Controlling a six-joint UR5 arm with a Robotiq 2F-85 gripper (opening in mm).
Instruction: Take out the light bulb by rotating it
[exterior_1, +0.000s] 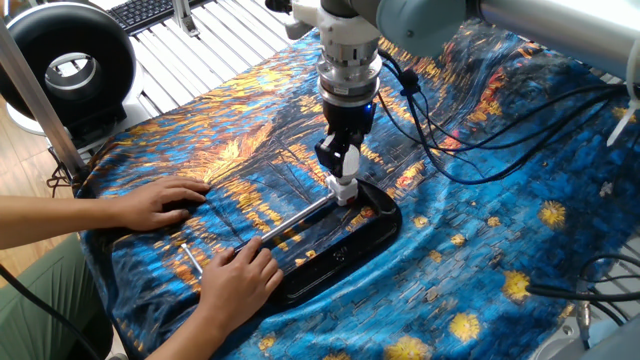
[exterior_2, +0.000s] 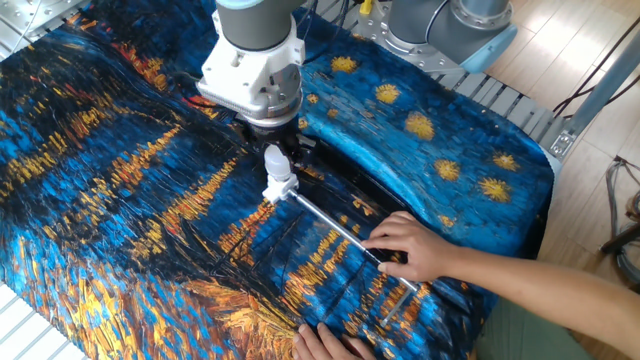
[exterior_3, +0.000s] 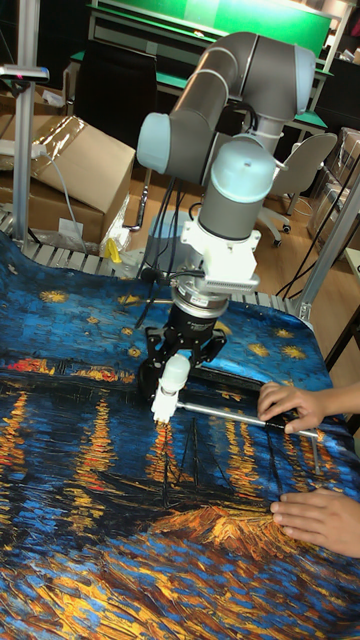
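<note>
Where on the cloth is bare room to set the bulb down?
Free: the cloth left of the gripper in the other fixed view. Crowded: around the light bulb, the rod, the black tray and both hands.

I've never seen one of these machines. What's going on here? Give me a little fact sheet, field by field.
Gripper: two-finger gripper pointing down, black fingers either side of the bulb; whether it is clamped cannot be told
Bulb: small white frosted light bulb, upright in its socket
Socket: white cube-shaped socket on the end of a metal rod
Helper: a person's hand presses the rod down
Surface: blue and orange painted-pattern cloth
</note>
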